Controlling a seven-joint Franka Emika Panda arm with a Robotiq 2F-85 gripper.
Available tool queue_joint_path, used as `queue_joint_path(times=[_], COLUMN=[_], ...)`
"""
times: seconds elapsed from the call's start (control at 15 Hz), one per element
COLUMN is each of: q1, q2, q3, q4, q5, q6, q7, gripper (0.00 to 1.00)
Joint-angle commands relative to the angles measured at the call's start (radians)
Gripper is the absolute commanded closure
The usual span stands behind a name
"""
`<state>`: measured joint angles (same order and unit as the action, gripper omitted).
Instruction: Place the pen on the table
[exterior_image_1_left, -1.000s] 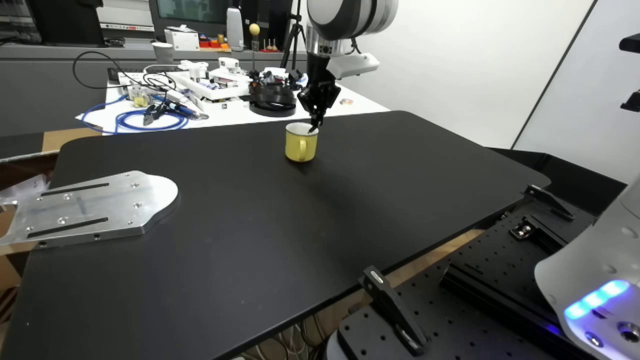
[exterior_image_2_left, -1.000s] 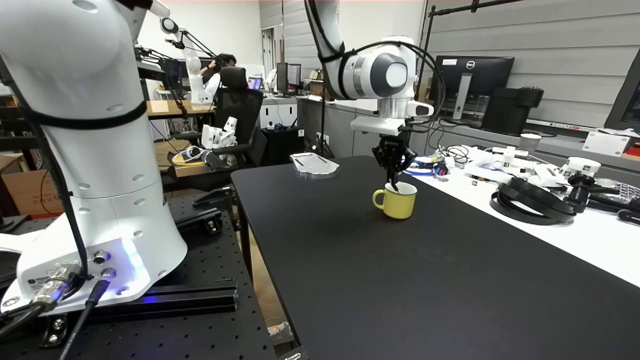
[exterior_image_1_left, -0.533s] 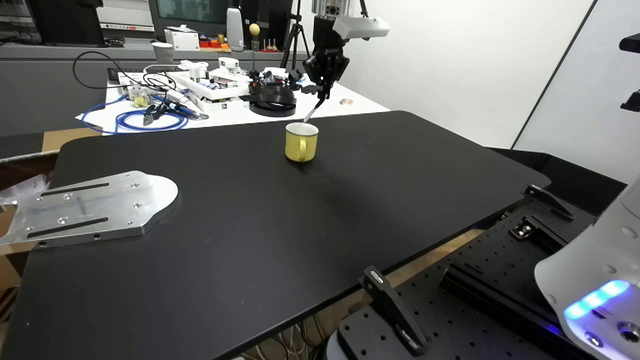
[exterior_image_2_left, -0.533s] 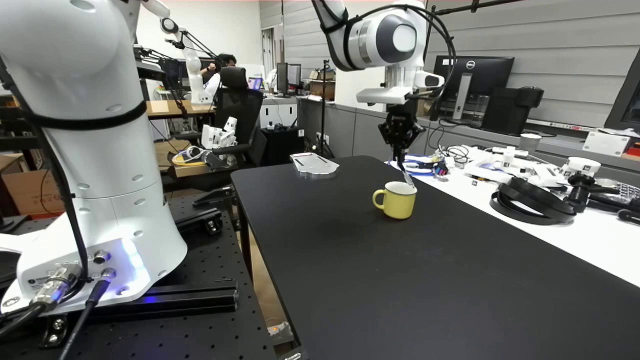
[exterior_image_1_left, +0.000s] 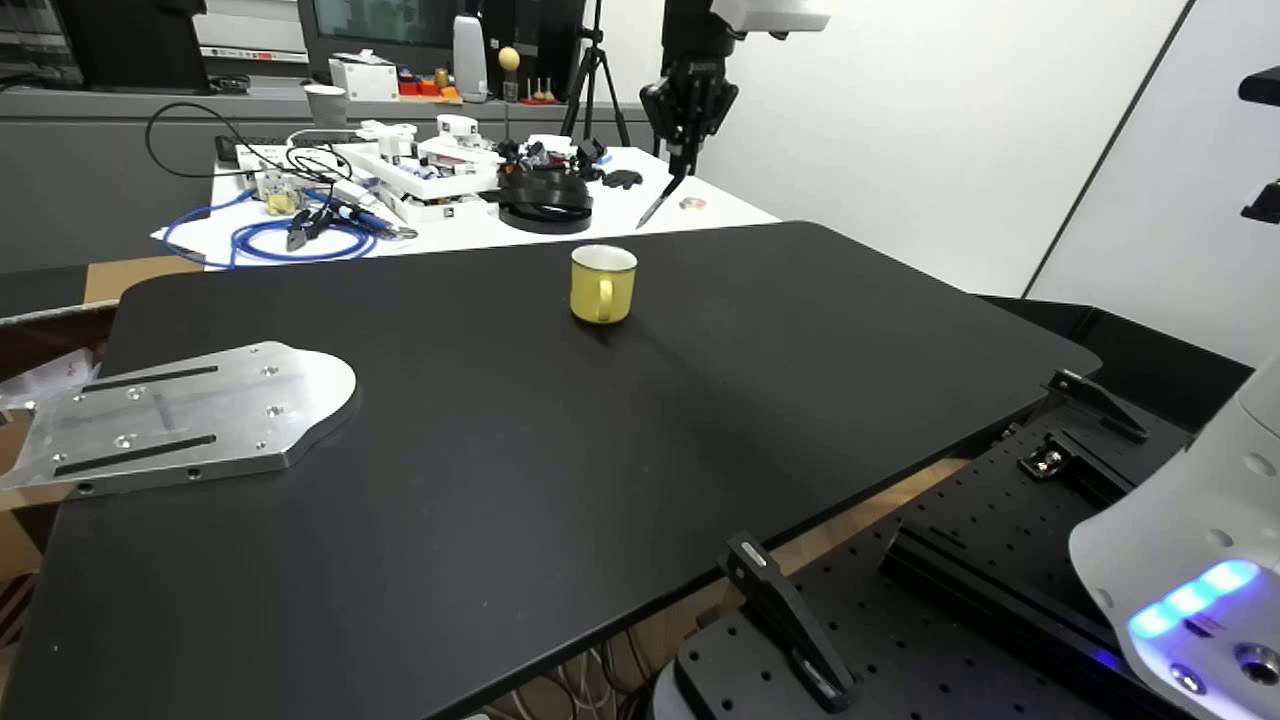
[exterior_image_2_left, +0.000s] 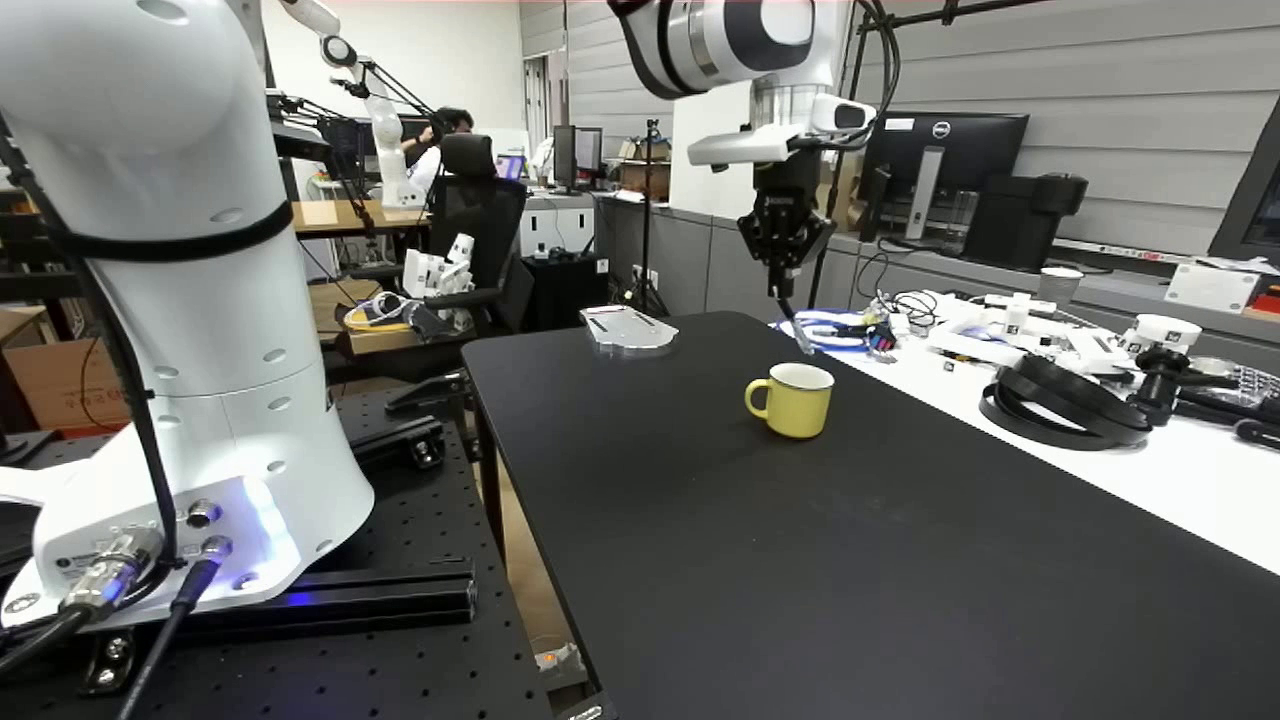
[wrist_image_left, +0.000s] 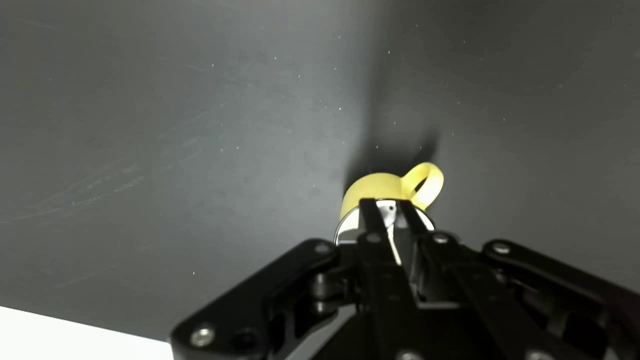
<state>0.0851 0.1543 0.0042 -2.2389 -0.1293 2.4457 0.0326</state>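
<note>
My gripper (exterior_image_1_left: 682, 168) is shut on the slim pen (exterior_image_1_left: 656, 206). The pen's upper part is dark and its lower end greyish. It hangs tilted below the fingertips, in the air above the black table (exterior_image_1_left: 480, 480). Both exterior views show the gripper (exterior_image_2_left: 780, 288), the pen (exterior_image_2_left: 798, 332) and the table (exterior_image_2_left: 860, 580). The yellow cup (exterior_image_1_left: 600, 292) stands upright on the table, apart from the pen. In the wrist view the fingers (wrist_image_left: 386, 204) overlap the cup (wrist_image_left: 375, 186); the pen between them is hard to make out.
A flat silver metal plate (exterior_image_1_left: 210, 410) lies at a table edge. A white table (exterior_image_1_left: 730, 205) with cables, black straps and white parts adjoins the black one. The robot base (exterior_image_2_left: 200, 400) stands beside the table on a perforated black platform.
My gripper has risen from the cup's mouth and drawn the pen out of the cup. It has then moved sideways away from the cup with the pen. The cup has not moved.
</note>
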Motion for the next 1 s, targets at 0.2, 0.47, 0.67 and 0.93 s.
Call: queue_joint_path(times=[0.2,0.47,0.67,0.93], q1=[-0.026,-0.028,-0.007,0.060], q2=[-0.041,0.012,0.054,0.096], q3=[-0.001,-0.013,-0.044,-0.135], q4=[-0.189,-0.271,-0.314,-0.353], q5=[-0.014,-0.037,-0.081,-0.167], q6=[0.147,0.333,0.445,0.561], q7=[0.027,0.050,0.083,0.152], gripper=[0.97,0.97,0.97,0.97])
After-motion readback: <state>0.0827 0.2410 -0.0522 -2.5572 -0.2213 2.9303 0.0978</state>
